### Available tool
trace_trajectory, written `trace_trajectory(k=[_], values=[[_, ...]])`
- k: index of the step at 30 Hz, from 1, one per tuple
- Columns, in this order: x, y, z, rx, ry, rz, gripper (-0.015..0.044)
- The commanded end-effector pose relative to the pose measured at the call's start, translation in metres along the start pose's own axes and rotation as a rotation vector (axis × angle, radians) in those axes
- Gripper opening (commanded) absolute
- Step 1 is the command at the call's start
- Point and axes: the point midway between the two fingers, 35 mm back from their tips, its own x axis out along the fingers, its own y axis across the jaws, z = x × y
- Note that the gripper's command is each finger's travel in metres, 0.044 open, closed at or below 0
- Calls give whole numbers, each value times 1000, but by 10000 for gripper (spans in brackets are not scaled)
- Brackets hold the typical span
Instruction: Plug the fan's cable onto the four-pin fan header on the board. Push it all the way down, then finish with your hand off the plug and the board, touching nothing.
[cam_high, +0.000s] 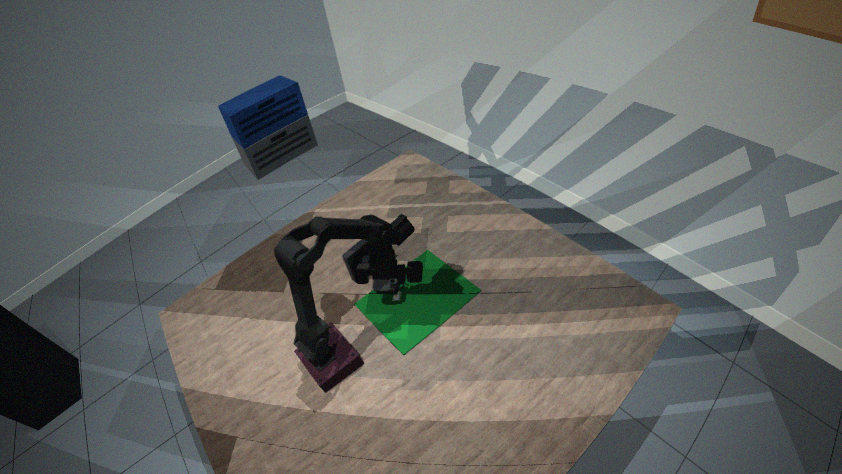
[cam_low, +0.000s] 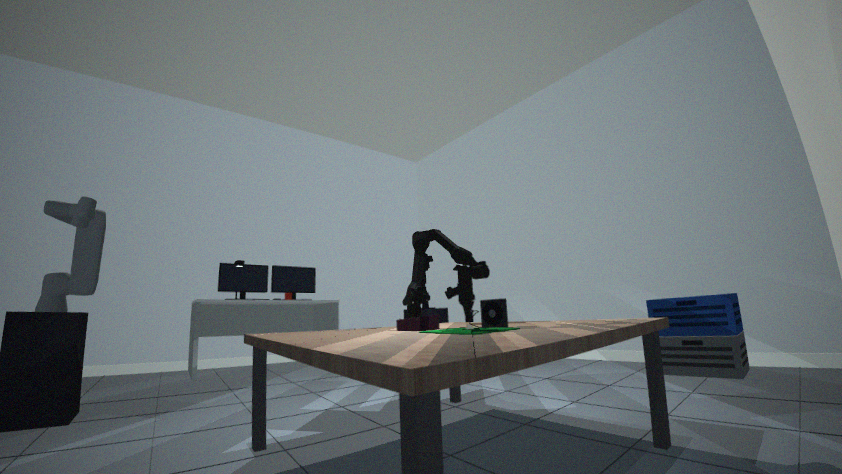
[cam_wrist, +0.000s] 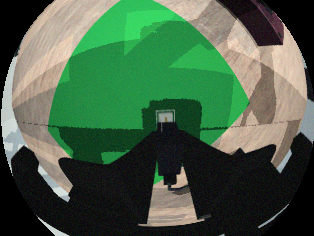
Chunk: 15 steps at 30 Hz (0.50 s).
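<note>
The green board (cam_high: 406, 335) (cam_wrist: 105, 95) lies flat on the table. The pale four-pin header (cam_high: 397, 297) (cam_wrist: 165, 118) stands on it; a gold pin shows inside its frame in the wrist view. My gripper (cam_high: 393, 290) (cam_low: 469, 318) (cam_wrist: 167, 135) points down, low over the header, shut on the black plug (cam_wrist: 170, 167). The plug's front end overlaps the header's near edge in the wrist view. I cannot tell whether it is in the header or just above it. A short piece of dark cable (cam_wrist: 178, 189) leaves the plug's back end. The black fan (cam_high: 356, 263) (cam_low: 493, 312) stands upright beside the gripper.
The arm's dark red base (cam_high: 329, 365) (cam_low: 417, 324) (cam_wrist: 260, 22) sits on the wooden table (cam_high: 500, 365) beside the board. Blue and grey crates (cam_high: 268, 111) (cam_low: 695, 315) stand on the floor beyond the table. Striped shadows cross the table.
</note>
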Motion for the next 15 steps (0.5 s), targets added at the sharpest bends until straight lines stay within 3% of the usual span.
trace_trajectory(k=[1,15], values=[[0,0,0,-2,3,-1,0],[1,0,0,-1,3,-1,0]])
